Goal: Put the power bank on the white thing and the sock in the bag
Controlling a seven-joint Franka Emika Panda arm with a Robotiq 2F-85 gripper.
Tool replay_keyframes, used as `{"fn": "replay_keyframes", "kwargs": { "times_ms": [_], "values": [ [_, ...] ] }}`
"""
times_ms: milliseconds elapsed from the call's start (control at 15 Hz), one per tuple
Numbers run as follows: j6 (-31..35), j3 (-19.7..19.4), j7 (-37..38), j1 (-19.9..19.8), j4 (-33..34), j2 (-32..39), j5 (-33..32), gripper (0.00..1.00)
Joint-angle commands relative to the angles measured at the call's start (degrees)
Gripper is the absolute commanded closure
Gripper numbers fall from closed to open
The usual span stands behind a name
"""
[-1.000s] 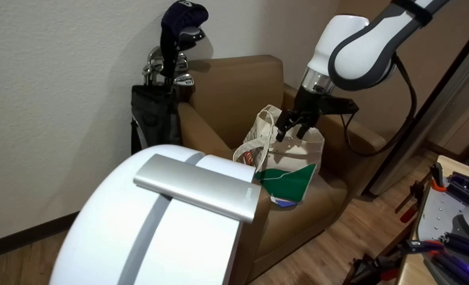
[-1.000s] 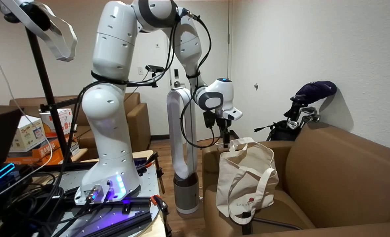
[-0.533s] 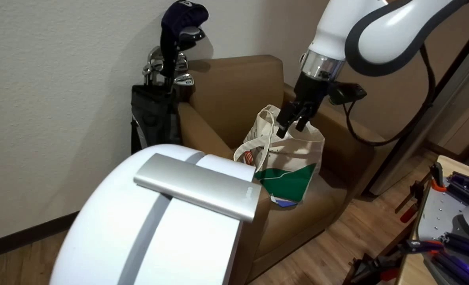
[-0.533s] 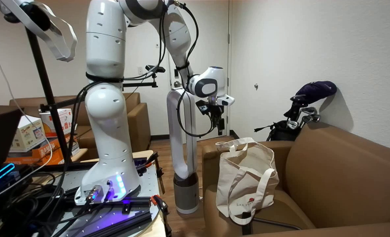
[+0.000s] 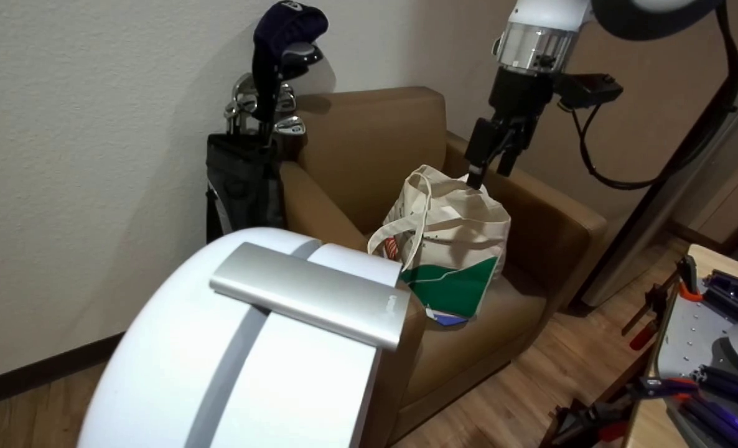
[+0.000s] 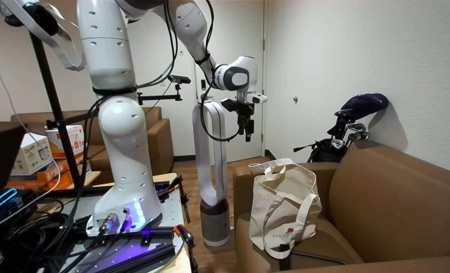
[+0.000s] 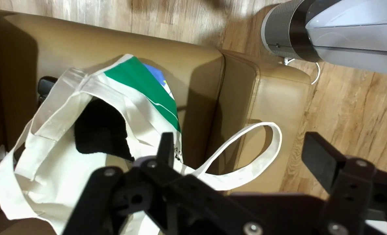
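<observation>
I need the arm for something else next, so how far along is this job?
Looks done: the power bank lies on the white thing, and what looks like the sock, black, lies inside the bag. In hand: nothing; the gripper hangs open and empty, clear of the bag. Left: probably nothing, since both items seem to be in place.

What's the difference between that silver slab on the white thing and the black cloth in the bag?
Finish: the silver slab has a metallic sheen; the black cloth looks dull.
Shape: the slab is flat with straight edges; the cloth looks soft, with an irregular outline.
Place: the slab rests on top of the white thing; the cloth lies inside the bag.
Shared: neither is in the open pincer.
</observation>
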Motion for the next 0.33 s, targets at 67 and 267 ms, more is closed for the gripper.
{"fn": "replay_keyframes", "kwargs": {
  "times_ms": [67,267],
  "values": [
    [-0.1,0.6,0.0,-0.5,0.0,0.1,0.0,0.00],
    [-0.1,0.6,0.0,-0.5,0.0,0.3,0.0,0.00]
  ]
}}
